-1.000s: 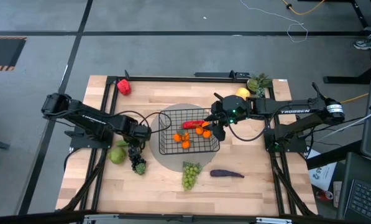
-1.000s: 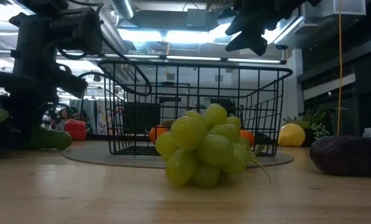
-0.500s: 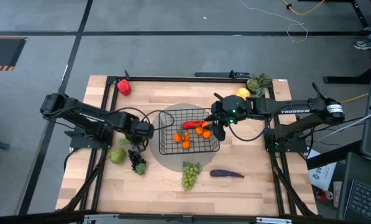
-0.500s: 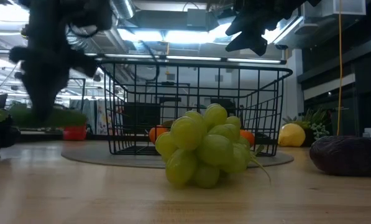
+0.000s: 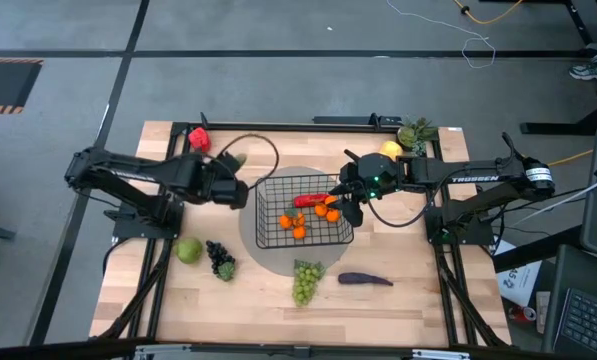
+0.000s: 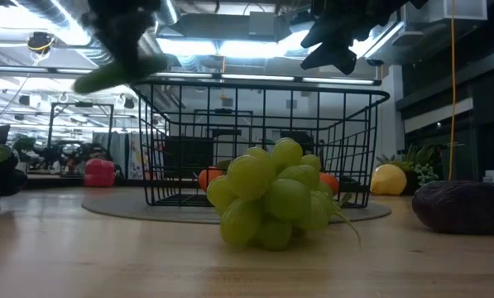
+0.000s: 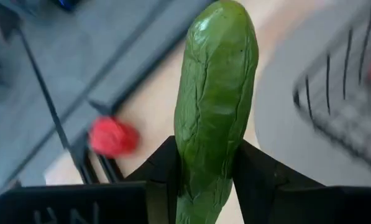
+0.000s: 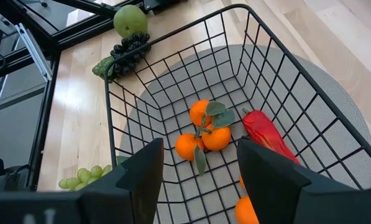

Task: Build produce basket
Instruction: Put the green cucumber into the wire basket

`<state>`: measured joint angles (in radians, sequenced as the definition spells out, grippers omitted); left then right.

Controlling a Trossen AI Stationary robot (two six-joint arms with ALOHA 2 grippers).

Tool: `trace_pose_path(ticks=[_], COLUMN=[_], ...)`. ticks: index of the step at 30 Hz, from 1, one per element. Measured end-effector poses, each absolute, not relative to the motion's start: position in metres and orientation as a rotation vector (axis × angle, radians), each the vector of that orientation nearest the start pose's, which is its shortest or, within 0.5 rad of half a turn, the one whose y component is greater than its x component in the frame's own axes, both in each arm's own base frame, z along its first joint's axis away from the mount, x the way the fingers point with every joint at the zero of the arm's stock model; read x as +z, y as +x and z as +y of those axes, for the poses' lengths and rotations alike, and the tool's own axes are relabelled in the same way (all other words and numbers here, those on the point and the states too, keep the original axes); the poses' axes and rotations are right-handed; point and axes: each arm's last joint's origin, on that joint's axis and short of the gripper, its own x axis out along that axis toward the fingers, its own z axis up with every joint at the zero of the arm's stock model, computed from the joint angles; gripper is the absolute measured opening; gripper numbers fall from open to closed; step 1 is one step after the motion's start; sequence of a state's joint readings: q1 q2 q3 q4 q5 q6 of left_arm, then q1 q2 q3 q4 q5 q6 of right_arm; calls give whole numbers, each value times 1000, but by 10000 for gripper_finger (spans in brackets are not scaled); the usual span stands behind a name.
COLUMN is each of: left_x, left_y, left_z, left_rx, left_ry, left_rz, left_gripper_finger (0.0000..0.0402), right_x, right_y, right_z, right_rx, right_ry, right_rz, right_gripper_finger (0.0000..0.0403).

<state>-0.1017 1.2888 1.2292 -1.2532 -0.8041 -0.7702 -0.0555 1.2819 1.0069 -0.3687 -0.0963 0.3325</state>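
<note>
My left gripper [image 5: 233, 190] is shut on a green cucumber [image 7: 216, 99] and holds it in the air just left of the black wire basket [image 5: 278, 232]. The cucumber also shows in the low view [image 6: 118, 73]. The basket stands on a grey round mat and holds oranges [image 5: 298, 226] and a red chili [image 5: 310, 200]. My right gripper [image 8: 201, 180] is open and empty above the basket's right part. On the table lie green grapes [image 5: 305, 278], an eggplant [image 5: 365, 279], purple grapes [image 5: 221, 260], a green apple [image 5: 188, 250] and a red pepper [image 5: 199, 140]. My left gripper pinches the cucumber between its two fingers, on the two sides near one end [image 7: 201, 180]. Most of its length sticks out past the fingertips. The cucumber is lifted clear of the table and hangs tilted, about level with the basket's rim [image 6: 118, 73].
A yellow fruit [image 5: 391, 150] and a leafy green thing [image 5: 415, 132] lie at the table's far right corner. The grey mat [image 5: 268, 262] reaches out around the basket. Black frame rails run along the table's left, right and far edges.
My left gripper has risen from the table near the green apple and purple grapes and gone toward the far edge, to the basket's left side. The cucumber has come up with it, from table height to about rim height, now tilted. My right gripper has kept still.
</note>
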Motion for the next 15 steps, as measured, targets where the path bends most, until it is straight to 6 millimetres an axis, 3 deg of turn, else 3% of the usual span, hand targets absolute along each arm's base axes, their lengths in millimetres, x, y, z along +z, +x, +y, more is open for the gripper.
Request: trace_pose_path(ticks=[6,15], left_x=[337,361], left_y=[241,273], left_z=[-3,-16], left_rx=[883,342], left_ry=[-21,20], left_rz=[696,514], left_gripper_finger=[99,99], right_x=[290,290], right_y=[274,274], right_z=[-12,-13], right_rx=[-66,-59], right_ry=[365,344], right_rz=[643,643], right_gripper_finger=[204,204])
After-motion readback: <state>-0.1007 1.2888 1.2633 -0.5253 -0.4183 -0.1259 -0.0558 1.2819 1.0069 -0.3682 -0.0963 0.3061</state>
